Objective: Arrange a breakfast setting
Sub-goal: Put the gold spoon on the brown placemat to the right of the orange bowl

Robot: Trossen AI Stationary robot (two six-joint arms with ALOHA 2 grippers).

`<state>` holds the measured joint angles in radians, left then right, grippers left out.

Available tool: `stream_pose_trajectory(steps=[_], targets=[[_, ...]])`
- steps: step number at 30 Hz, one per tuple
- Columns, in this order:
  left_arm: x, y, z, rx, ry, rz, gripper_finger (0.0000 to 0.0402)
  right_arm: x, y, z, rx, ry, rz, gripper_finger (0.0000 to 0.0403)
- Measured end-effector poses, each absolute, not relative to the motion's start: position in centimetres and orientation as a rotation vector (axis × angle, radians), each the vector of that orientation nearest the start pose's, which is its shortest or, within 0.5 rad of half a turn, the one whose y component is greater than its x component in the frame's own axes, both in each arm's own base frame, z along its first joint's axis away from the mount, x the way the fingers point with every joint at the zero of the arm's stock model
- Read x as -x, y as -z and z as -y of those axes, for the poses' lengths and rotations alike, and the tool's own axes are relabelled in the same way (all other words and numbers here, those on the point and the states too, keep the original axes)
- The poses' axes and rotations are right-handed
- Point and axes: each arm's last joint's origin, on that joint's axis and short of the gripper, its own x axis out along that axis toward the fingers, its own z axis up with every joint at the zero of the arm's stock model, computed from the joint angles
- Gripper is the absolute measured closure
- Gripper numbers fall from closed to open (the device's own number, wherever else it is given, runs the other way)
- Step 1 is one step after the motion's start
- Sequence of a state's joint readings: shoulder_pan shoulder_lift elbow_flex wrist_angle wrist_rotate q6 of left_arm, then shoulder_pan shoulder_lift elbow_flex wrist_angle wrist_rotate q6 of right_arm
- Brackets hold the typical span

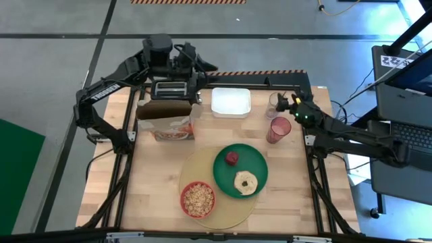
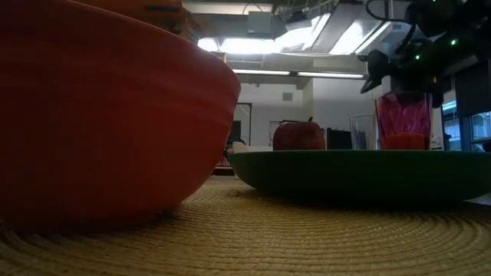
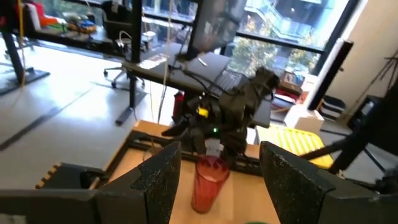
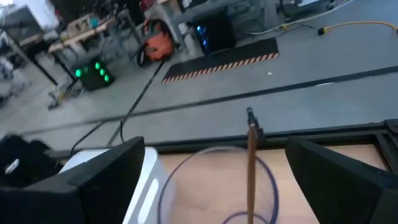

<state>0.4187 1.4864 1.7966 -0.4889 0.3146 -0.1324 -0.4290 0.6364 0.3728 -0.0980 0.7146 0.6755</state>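
The tan mat (image 1: 202, 177) lies at the table's near middle. The green plate (image 1: 253, 160) rests on it with the small red apple (image 1: 232, 158) and the bagel (image 1: 245, 182) on it. The red bowl (image 1: 198, 200) of cereal sits on the mat's near left. The pink cup (image 1: 278, 129) stands upright on the table, right of the mat. My right gripper (image 1: 284, 102) is open and empty above and just beyond the cup, over a clear glass (image 4: 217, 183). My left gripper (image 1: 204, 67) is open and empty, high over the table's far edge.
A black toaster (image 1: 170, 88), a cereal box (image 1: 165, 120) and a white tray (image 1: 231, 102) stand along the far side. The clear glass (image 1: 274, 102) with a brown stick in it stands right of the tray. Bare wood shows at the near left and near right.
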Motion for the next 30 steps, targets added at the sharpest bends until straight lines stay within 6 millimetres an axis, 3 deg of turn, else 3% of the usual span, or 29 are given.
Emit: stream_pose_trajectory(steps=[16, 19, 30], targets=[[-28.4, -48.6, -11.7, 0.203, -0.132, -0.117, 0.0189, -12.4, -21.4, 10.4, -0.556, 1.222, -0.013, 0.0023], [-28.4, -48.6, -11.7, 0.206, -0.132, -0.118, 0.0189, -12.6, -21.1, 10.7, -0.564, 1.230, -0.031, 0.0054], [-28.4, -48.5, -11.7, 0.206, -0.132, -0.119, 0.0189, -13.1, -20.9, 11.0, -0.581, 1.229, -0.012, 0.0227]])
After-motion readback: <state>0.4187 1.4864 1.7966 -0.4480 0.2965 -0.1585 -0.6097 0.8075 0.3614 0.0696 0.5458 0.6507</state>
